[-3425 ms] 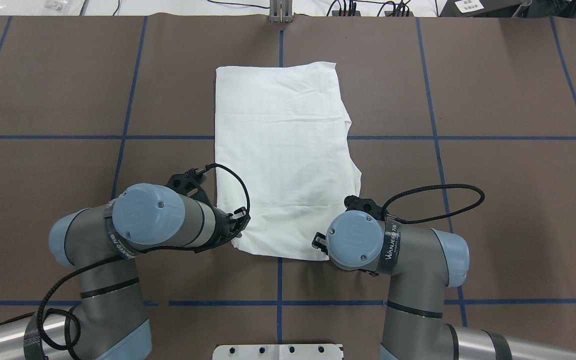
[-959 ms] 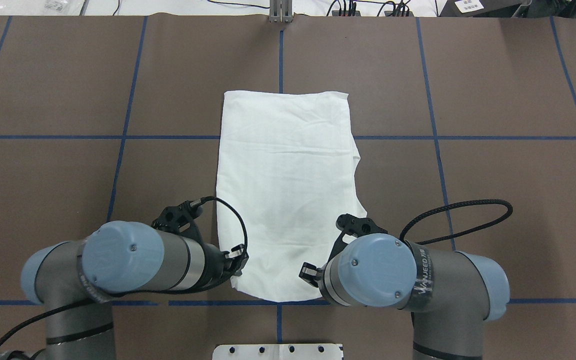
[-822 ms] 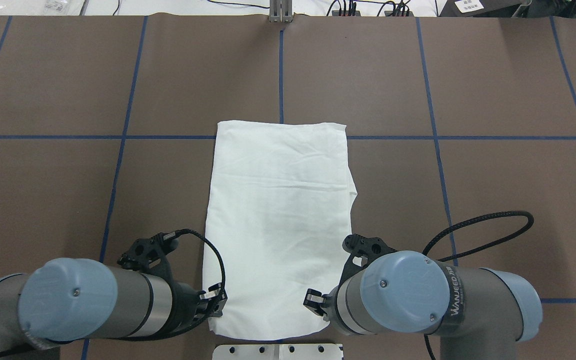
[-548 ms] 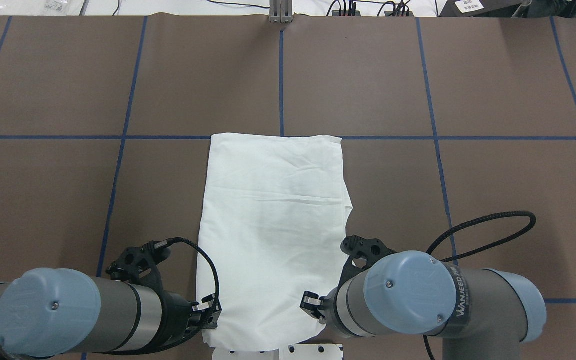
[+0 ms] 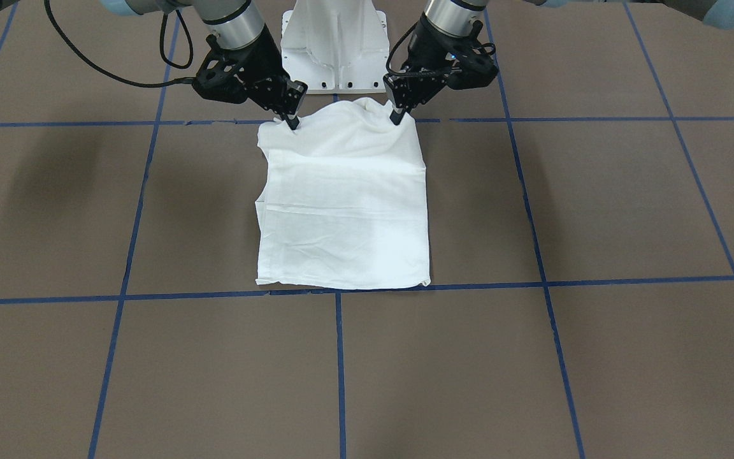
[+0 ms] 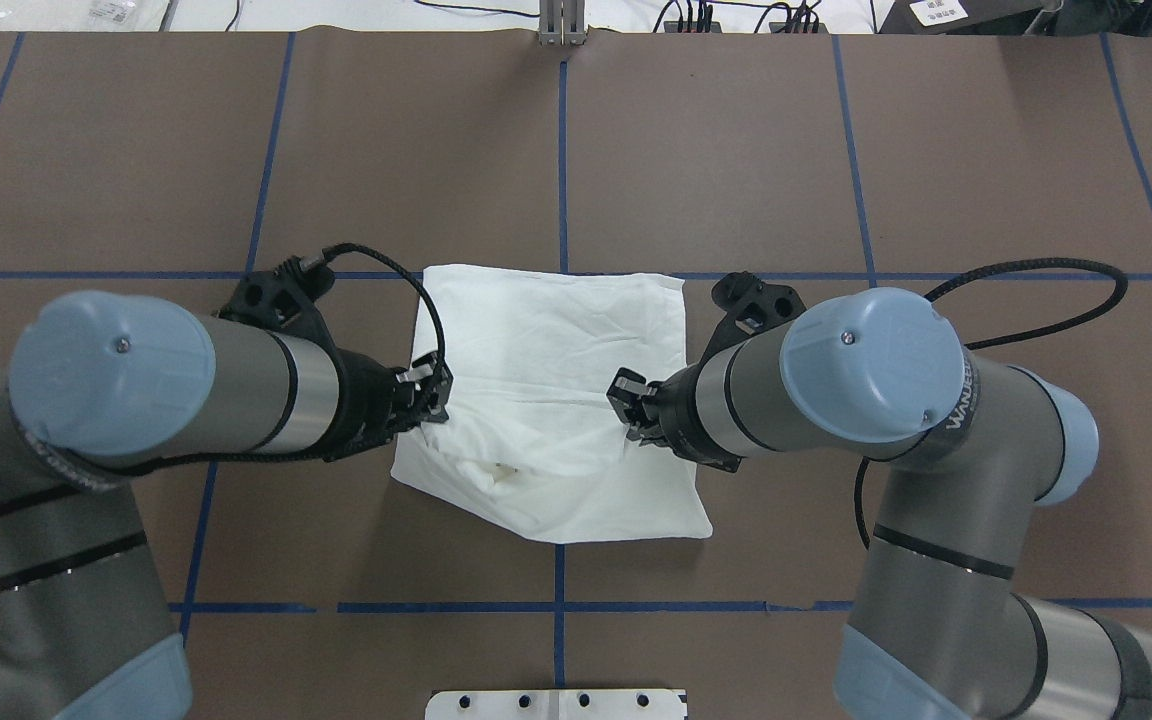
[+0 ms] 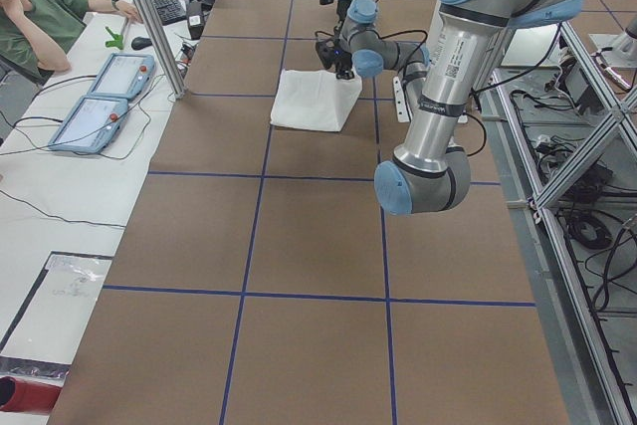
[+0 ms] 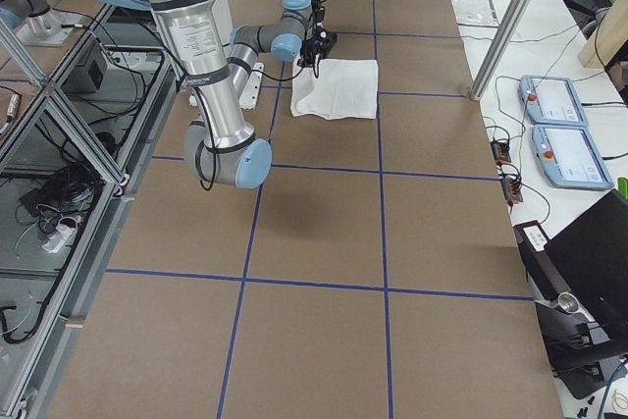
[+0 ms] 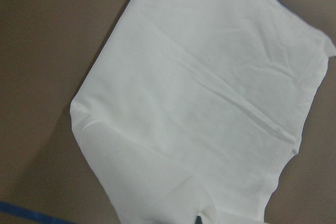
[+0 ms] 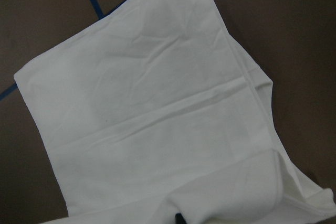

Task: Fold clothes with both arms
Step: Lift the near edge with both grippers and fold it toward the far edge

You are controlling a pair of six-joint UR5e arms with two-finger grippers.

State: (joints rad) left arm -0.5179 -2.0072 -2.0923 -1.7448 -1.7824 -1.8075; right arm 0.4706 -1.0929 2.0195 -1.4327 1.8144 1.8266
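white t-shirt [image 5: 341, 210] lies mid-worktop [image 5: 596, 210], already a narrow folded panel, far hem on a blue tape line [image 5: 596, 281]. left pincer [image 5: 396, 117] and right pincer [image 5: 292, 123] are each nipped tight on a robot-side corner, held off the surface so the hem can pass over the body without dragging (crosswise half-fold, i judge). versus half a second ago: corners were already held high by the pedestal [image 5: 335, 51], cloth stretched long; now they are carried forward, with a fold formed behind them.
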